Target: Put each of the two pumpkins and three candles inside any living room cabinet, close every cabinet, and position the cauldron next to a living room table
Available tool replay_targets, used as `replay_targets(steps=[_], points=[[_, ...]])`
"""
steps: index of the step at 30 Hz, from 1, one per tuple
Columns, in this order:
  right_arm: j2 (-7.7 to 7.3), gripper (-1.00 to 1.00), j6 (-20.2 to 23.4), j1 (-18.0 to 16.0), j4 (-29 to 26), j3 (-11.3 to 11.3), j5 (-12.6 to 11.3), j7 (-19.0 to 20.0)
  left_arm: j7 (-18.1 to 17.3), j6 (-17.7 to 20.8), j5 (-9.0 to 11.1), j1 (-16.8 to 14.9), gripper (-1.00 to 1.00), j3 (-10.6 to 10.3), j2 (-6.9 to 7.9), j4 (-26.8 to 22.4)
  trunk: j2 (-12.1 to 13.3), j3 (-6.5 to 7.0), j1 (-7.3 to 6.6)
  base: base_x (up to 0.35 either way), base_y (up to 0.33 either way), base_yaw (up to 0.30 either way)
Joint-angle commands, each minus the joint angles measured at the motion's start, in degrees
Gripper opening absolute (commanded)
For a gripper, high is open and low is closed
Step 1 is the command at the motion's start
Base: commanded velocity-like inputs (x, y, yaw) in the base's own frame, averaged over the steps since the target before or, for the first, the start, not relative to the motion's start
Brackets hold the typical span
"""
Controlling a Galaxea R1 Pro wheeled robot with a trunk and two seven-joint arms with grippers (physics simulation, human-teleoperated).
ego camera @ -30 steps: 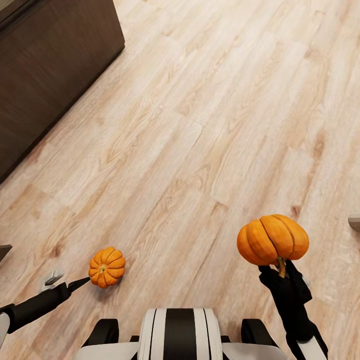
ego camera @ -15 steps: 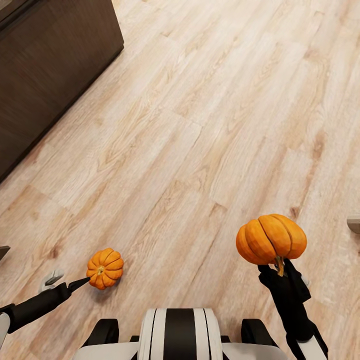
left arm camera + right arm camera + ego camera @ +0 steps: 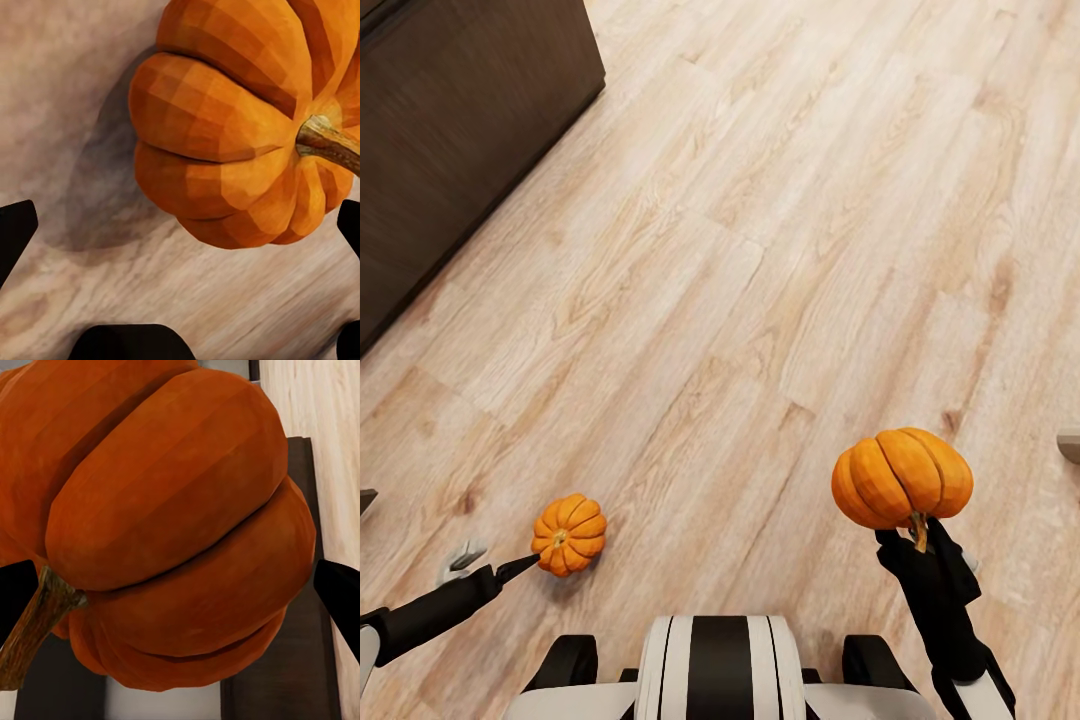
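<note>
One small orange pumpkin (image 3: 570, 521) lies on the wood floor at the lower left. My left gripper (image 3: 490, 563) is open beside it, one fingertip (image 3: 525, 566) reaching its near side. In the left wrist view that pumpkin (image 3: 240, 127) sits close ahead, stem sideways, between the spread black fingertips (image 3: 15, 232). The other pumpkin (image 3: 903, 478) is held up in the air at the right, with my right gripper (image 3: 920, 545) shut on it from below by the stem. It looms large in the right wrist view (image 3: 172, 525). The dark-brown cabinet (image 3: 450, 130) stands at the upper left.
Light wood plank floor (image 3: 790, 250) stretches ahead between me and the cabinet. A small grey corner (image 3: 1070, 445) pokes in at the right edge and a dark one (image 3: 368, 500) at the left edge. My base (image 3: 720, 670) shows at the bottom.
The whole picture has drifted slightly, so the floor pumpkin and cabinet sit a little further left and up. Both arms keep their pose and the right one still holds its pumpkin.
</note>
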Motion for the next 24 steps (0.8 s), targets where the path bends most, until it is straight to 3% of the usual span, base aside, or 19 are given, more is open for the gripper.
replay_targets(steps=[1,13,14,16,17,18,19,22,24], points=[[0.0,-1.0,0.04,0.0,-0.01,0.0,-0.03,-0.03,0.0,0.02,0.01,0.0,1.0,-0.01,0.02,0.0,-0.01,0.0,0.03,0.0,0.0,0.0],[0.1,-1.0,0.1,0.0,0.08,0.22,0.02,-1.16,-0.07,0.05,0.01,0.0,1.0,0.04,0.09,0.0,-0.04,0.0,0.08,0.0,0.0,0.0],[0.17,-1.0,0.11,-0.03,0.11,0.22,0.02,-2.97,-0.04,0.05,0.02,0.0,1.0,0.05,0.09,0.0,-0.04,0.0,0.08,0.0,0.0,0.0],[0.2,-1.0,0.28,-0.21,-0.02,0.17,-0.22,-11.99,-0.07,0.05,0.02,0.0,1.0,0.05,0.12,0.0,-0.04,0.0,0.08,0.0,0.0,0.0],[0.18,-1.0,1.26,-1.13,-1.31,0.12,-0.5,-20.58,-0.08,0.05,0.02,0.0,1.0,0.05,0.13,0.0,-0.04,0.0,0.08,0.0,0.0,0.0],[0.21,-1.0,1.65,-1.61,-1.88,0.1,-0.55,-22.57,-0.08,0.05,0.02,0.0,1.0,0.05,0.13,0.0,-0.04,0.0,0.08,0.0,0.0,0.0],[0.28,-1.0,2.9,-3.25,-3.65,0.05,-0.68,-27.84,-0.09,0.05,0.02,0.0,1.0,0.05,0.14,0.0,-0.04,0.0,0.08,0.0,0.0,0.0],[0.36,-1.0,4.44,-7.22,-6.07,0.01,-0.9,-36.68,-0.09,0.05,0.02,0.0,1.0,0.05,0.14,0.0,-0.04,0.0,0.08,0.0,0.0,0.0],[0.41,-1.0,4.75,-8.58,-6.49,0.05,-1.38,-39.33,-0.09,0.05,0.02,0.0,1.0,0.05,0.14,-0.02,-0.04,0.0,0.08,0.0,0.0,0.0]])
